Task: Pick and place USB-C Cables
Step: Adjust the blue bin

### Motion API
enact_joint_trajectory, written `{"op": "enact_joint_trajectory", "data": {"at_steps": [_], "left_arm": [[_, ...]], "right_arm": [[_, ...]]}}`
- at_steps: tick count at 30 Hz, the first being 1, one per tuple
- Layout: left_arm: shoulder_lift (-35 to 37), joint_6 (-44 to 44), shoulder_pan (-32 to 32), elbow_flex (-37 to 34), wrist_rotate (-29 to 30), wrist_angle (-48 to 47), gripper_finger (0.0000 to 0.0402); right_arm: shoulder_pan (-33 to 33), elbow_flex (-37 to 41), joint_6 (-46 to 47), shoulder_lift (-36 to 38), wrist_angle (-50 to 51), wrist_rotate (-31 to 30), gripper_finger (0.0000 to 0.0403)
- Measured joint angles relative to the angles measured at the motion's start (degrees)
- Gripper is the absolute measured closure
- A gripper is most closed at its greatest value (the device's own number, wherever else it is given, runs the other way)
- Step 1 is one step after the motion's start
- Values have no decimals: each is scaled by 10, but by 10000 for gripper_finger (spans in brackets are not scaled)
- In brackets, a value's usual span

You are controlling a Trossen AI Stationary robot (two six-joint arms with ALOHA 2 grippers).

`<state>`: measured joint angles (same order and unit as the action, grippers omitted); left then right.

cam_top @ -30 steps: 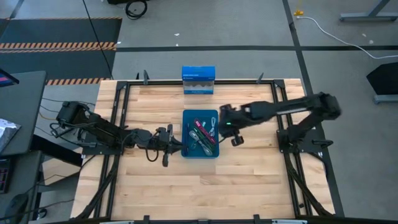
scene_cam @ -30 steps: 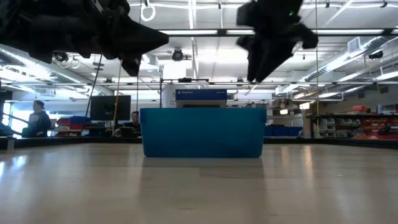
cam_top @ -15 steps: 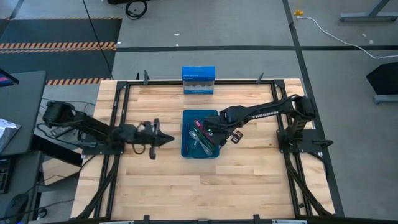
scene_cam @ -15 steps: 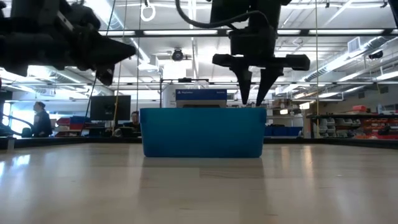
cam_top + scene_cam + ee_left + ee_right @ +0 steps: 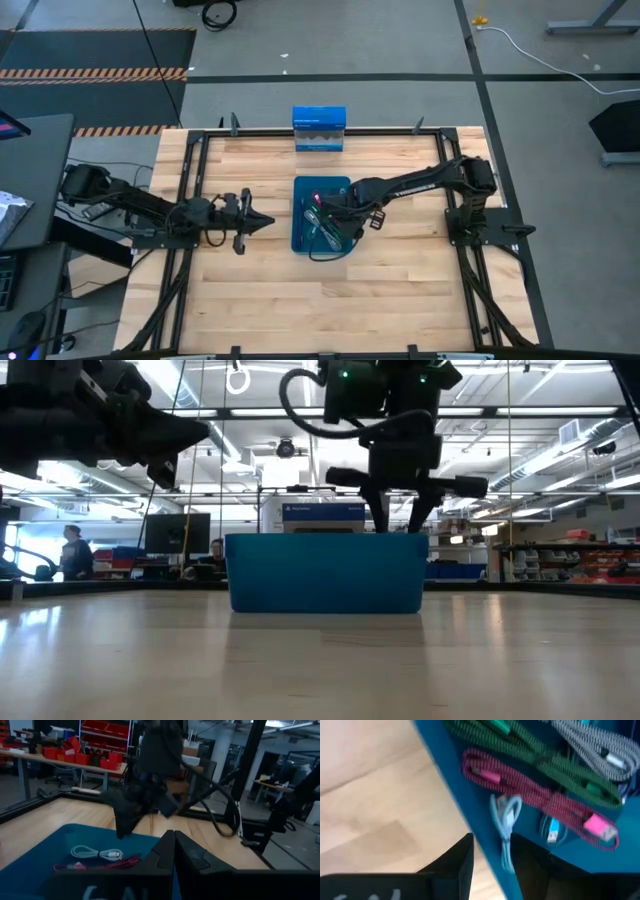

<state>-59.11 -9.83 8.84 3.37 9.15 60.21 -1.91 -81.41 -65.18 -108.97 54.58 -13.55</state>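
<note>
A blue bin [image 5: 298, 240] stands mid-table and holds the USB-C cables. The right wrist view shows a magenta-red bundle [image 5: 535, 795], a green one [image 5: 540, 762], a grey one [image 5: 600, 745] and a pale blue one [image 5: 506, 820] lying on the bin's floor. My right gripper [image 5: 335, 215] hangs open over the bin, fingers pointing down, their tips near the rim [image 5: 398, 525], touching nothing. My left gripper [image 5: 262, 221] is shut and empty, held level to the left of the bin and pointing at it [image 5: 174, 851].
A blue box [image 5: 320, 130] stands at the table's far edge behind the bin. Black frame rails [image 5: 190, 180] run along the table's sides. Bare wood [image 5: 330, 300] lies on the near side of the bin. People sit in the room beyond [image 5: 72, 550].
My right gripper has come down and gone toward the table's left, from beside the bin's right side to over the cables. Its wrist has rolled and tipped so the fingers point down; it has stayed open. My left gripper has drawn back from the bin toward the table's left edge.
</note>
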Motion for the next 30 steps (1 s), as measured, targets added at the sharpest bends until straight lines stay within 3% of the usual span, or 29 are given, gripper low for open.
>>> {"op": "enact_joint_trajectory", "data": {"at_steps": [6, 12, 16, 21, 30], "left_arm": [[0, -3, 0, 1, 0, -1, 391], [0, -4, 0, 1, 0, -2, 391], [0, -5, 0, 1, 0, -1, 391], [0, -5, 0, 1, 0, 0, 391], [0, -15, 0, 1, 0, 3, 391]], "right_arm": [[-13, 0, 26, -22, -5, 9, 268], [-35, 0, 172, -21, -20, 43, 282], [-58, 0, 240, -21, -10, 50, 314], [-83, 0, 284, -21, -7, 59, 388], [-100, 0, 360, -20, -37, 74, 395]]}}
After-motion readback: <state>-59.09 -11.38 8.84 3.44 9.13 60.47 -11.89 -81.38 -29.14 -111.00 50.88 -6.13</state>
